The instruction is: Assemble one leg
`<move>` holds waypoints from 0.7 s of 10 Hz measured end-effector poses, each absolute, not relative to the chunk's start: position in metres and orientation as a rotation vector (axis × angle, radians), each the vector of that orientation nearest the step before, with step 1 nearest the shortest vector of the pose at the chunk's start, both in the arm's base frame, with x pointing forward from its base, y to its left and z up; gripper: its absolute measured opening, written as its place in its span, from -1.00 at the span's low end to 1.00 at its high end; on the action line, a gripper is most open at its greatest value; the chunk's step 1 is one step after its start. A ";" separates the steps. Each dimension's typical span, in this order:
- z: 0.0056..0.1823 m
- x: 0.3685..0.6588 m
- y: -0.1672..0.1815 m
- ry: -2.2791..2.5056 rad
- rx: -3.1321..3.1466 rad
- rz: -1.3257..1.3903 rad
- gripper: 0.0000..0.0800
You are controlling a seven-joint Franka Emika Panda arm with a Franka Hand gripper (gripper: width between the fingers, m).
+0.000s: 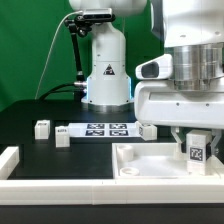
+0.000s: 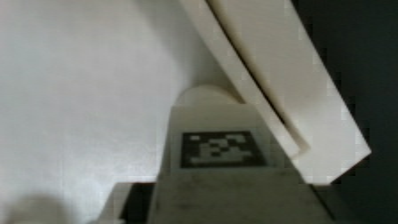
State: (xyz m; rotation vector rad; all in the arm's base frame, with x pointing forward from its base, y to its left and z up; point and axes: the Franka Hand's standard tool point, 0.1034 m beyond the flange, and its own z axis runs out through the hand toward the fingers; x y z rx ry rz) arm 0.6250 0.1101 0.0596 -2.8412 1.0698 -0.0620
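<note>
- One small white rectangular leg (image 1: 197, 150) with a black-and-white tag sits clamped between the fingers (image 2: 146, 203), over the large white rimmed tray (image 1: 140, 166).
- Keep it upright, close to the rim corner, staying in place.

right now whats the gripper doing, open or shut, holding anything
Gripper: shut on the leg, held over the tray near its corner rim.

Glowing evenly bright in the exterior view, glaring off the white square rimmed plastic tray (image 1: 150, 165) against the black tabletop (image 1: 50, 150); blurring softly throughout the wrist view, shadowing darkly along one edge.
</note>
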 end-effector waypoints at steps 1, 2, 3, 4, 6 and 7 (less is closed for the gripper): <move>0.059 0.625 0.110 1.297 -2.724 -0.057 -0.28; 0.059 0.625 0.111 1.498 -2.606 -0.044 -0.28; 0.059 0.625 0.114 1.653 -2.505 -0.035 -0.28; 0.059 0.625 0.114 1.754 -2.432 -0.031 -0.28; 0.058 0.624 0.116 2.117 -2.084 0.003 -0.28; 0.058 0.624 0.117 2.277 -1.892 0.017 -0.28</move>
